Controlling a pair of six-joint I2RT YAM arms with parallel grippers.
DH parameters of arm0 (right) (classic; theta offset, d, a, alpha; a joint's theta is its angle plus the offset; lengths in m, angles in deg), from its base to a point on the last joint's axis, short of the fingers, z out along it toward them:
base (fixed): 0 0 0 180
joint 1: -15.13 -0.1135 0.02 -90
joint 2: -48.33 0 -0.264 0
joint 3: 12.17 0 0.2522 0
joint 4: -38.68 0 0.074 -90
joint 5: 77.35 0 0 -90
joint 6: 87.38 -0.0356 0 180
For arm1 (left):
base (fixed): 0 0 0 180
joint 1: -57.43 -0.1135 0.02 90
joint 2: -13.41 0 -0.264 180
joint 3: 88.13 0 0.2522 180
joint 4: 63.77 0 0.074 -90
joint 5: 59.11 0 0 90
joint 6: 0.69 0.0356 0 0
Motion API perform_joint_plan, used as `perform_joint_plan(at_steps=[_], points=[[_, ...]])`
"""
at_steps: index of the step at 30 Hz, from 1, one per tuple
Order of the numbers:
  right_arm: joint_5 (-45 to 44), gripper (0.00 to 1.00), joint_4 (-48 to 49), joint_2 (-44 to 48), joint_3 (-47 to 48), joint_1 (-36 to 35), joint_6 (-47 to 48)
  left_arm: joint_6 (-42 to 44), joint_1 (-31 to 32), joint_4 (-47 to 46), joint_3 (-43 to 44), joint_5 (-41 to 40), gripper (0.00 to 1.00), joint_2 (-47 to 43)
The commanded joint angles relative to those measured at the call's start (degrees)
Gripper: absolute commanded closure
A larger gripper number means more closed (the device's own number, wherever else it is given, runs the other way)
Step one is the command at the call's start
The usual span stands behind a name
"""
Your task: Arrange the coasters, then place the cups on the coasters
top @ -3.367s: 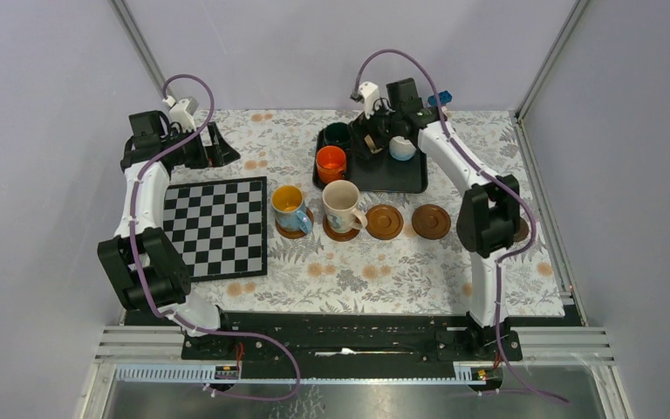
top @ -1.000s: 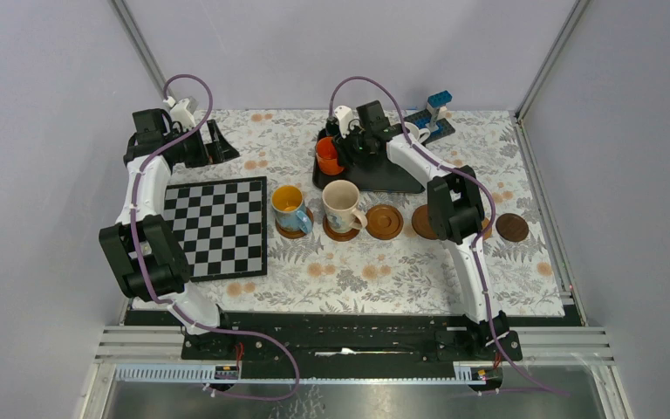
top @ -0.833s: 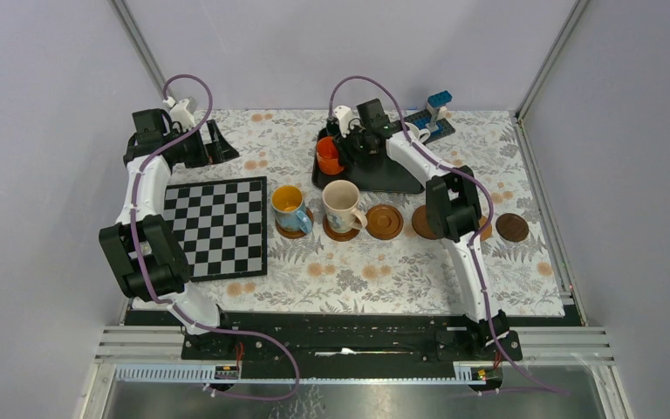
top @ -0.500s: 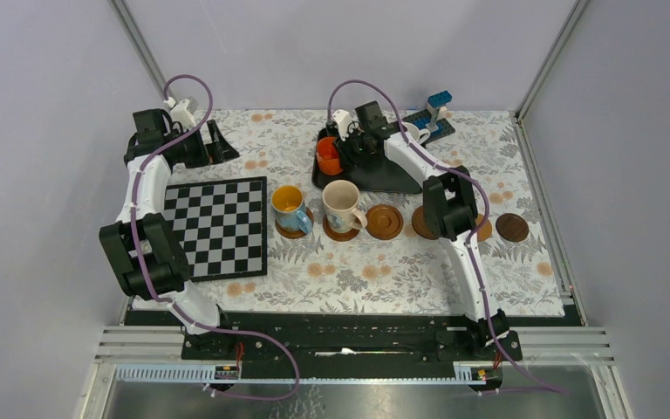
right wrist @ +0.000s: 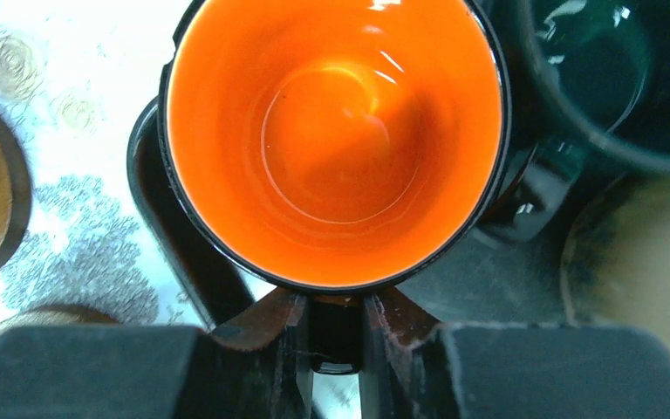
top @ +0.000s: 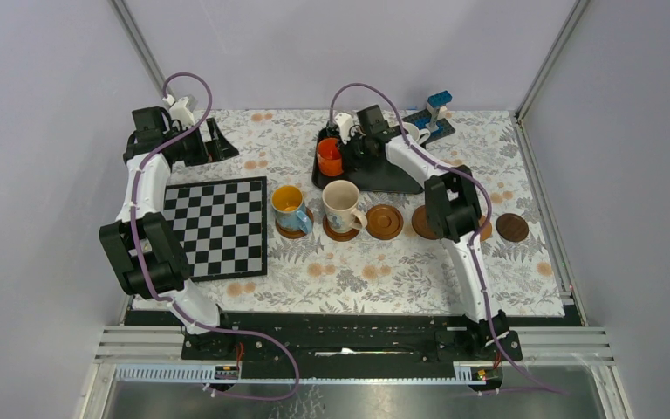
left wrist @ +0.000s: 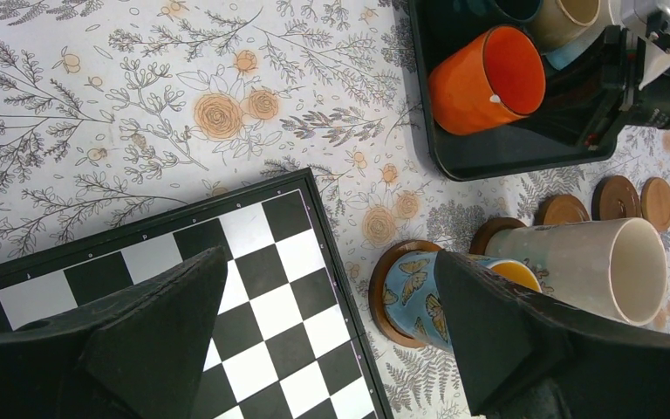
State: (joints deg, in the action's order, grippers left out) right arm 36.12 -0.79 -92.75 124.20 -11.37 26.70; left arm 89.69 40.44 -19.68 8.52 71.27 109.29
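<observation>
A: Lifting that orange mug (right wrist: 331,148) cleanly: what matters most?

B: The hold. The right pincer (right wrist: 336,336) is clenched on the mug's dark handle, one finger on each side. The mug stands upright at the left side of the black tray (top: 368,180), with the dark green mug (right wrist: 602,78) just beside it.

A: So a handle grip could let it swing?

B: I'd expect so. A handle pinched from the sides lets the body tip. I'd raise it slowly and straight up until it clears the tray's lip and the green neighbour, then carry it level.

A: Where to?

B: The bare coaster (top: 385,221) just right of the tall cream mug (top: 343,205) looks like the nearest free one. Come down centred inside its raised rim, with the handle turned away from the cream mug.

A: And the left pincer (left wrist: 327,271)?

B: Released, fingers spread wide with nothing between them, above the chessboard (top: 218,223) and well apart from all this.
</observation>
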Motion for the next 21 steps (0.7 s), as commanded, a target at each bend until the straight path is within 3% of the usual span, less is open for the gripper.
perform_joint_plan(at_steps=[1, 8, 15, 21], points=[[1.38, 1.00, 13.56, 13.49, -9.46, 0.28, -4.85, -0.03, -0.47, -1.95, 1.26, 1.63, 0.01, -0.77], [2.68, 1.00, 29.54, 26.56, -27.29, 1.52, -8.83, -0.21, -0.37, -2.98, 0.09, 0.88, 0.01, -2.30], [1.68, 1.00, 26.16, 35.42, -31.04, 6.49, -11.49, -0.21, -0.34, -2.88, 0.31, 2.51, 0.01, -3.16], [5.43, 1.00, 17.32, 48.47, -39.87, 15.98, -8.77, 1.96, 1.58, 0.04, 1.89, 3.41, 0.01, -3.11]])
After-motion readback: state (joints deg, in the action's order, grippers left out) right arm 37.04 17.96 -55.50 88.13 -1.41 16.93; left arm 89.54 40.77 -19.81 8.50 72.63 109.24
